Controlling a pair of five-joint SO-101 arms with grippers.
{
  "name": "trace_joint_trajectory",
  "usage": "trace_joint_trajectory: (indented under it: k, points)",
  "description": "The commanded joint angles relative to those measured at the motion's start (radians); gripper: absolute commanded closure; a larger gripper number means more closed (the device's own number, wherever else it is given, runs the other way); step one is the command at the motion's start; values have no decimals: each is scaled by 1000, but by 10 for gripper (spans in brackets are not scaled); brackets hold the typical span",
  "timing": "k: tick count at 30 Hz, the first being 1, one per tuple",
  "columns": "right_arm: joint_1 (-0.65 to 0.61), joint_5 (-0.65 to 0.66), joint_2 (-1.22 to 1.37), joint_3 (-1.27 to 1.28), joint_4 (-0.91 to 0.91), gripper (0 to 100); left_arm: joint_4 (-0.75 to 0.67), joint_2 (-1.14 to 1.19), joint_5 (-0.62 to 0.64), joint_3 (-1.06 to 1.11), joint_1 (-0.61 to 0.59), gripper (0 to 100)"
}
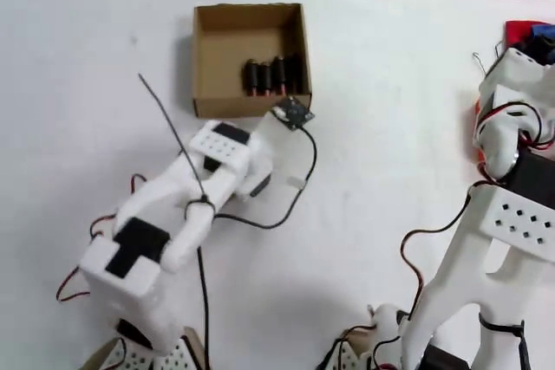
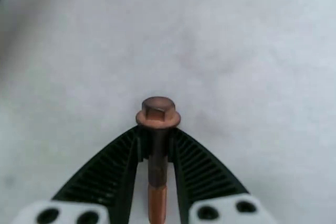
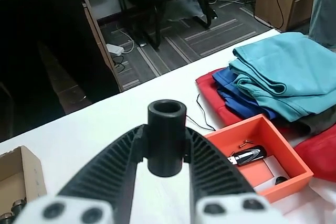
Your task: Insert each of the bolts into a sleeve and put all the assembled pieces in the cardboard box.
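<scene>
A copper bolt (image 2: 157, 145) with a hex flange head is clamped between the black fingers of my left gripper (image 2: 156, 142), head pointing away from the wrist, above the white table. My right gripper (image 3: 165, 148) is shut on a black sleeve (image 3: 166, 136), held upright with its open bore facing up. In the high view the left arm (image 1: 186, 197) lies just in front of the cardboard box (image 1: 212, 58), which holds several assembled dark pieces (image 1: 270, 75) against its right side. The right arm (image 1: 507, 214) stands raised at the right edge.
An orange tray (image 3: 262, 156) with a small dark item and a stack of folded blue and red cloth (image 3: 273, 72) sit at the table's right end. Black cables (image 1: 286, 205) trail between the arms. White table (image 1: 390, 127) spreads between box and right arm.
</scene>
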Motion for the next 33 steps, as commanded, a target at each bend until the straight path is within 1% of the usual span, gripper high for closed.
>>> trace_joint_trajectory:
  k: [1, 3, 4, 10, 15, 20, 23, 28, 31, 33]
  points:
    - [-21, -8, -12, -46, -8, 977, 61, 48, 12, -99, -15, 894]
    - [-19, -8, -12, -46, -8, 977, 74, 77, 51, -122, -15, 836]
    - [-16, -8, -12, -46, -8, 977, 75, 81, 60, -127, -15, 832]
    - [-15, -8, -12, -48, -12, 977, 81, 87, 64, -130, -17, 912]
    - [-15, -8, -12, -48, -12, 977, 141, 94, 64, -128, -8, 980]
    - [-15, -8, -12, -49, -10, 977, 157, 81, 64, -151, -9, 976]
    - [-15, -8, -13, -49, -8, 977, 222, 43, 64, -229, -9, 976]
    - [-21, -8, -15, -52, 2, 977, 416, -104, 52, -449, -29, 976]
    - [-28, -8, -19, -54, 12, 977, 462, -196, -41, -542, -68, 976]
    - [-48, -8, -39, -48, 15, 977, 485, -252, -71, -585, -98, 976]
